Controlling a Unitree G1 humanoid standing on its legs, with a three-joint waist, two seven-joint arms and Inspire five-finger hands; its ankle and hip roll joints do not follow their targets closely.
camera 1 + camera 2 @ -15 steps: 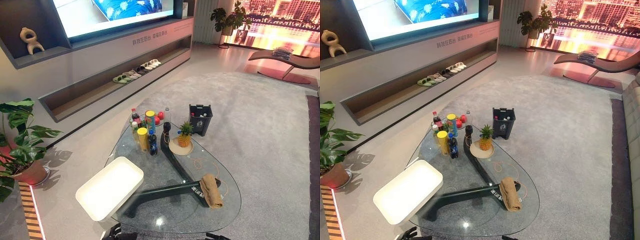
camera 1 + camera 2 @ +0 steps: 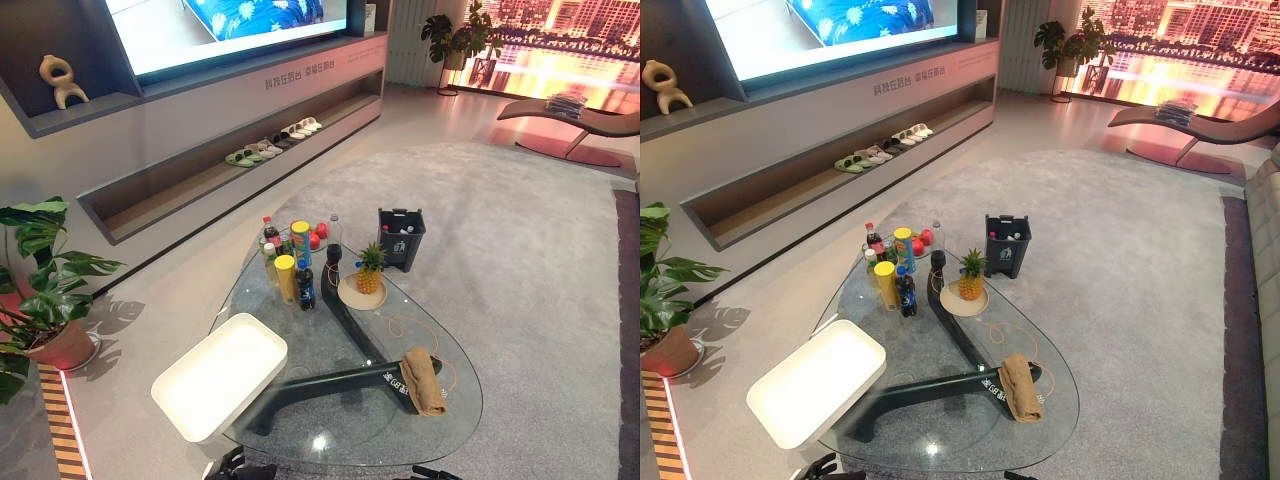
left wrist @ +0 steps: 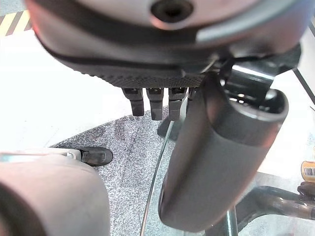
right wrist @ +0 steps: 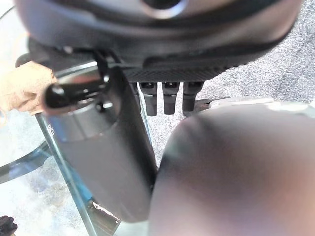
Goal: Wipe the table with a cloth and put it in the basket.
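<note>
As nothing has moved since before, tan cloth (image 2: 423, 380) on glass table (image 2: 300, 440), both robot hands (image 3: 152, 101) (image 4: 167, 96) relaxed, empty.

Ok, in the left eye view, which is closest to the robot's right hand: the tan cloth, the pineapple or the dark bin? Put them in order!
From the right hand, by the near edge of the glass table:
1. tan folded cloth, on the table's near right side.
2. pineapple, towards the table's far end.
3. dark bin, on the grey carpet beyond the table.
</note>
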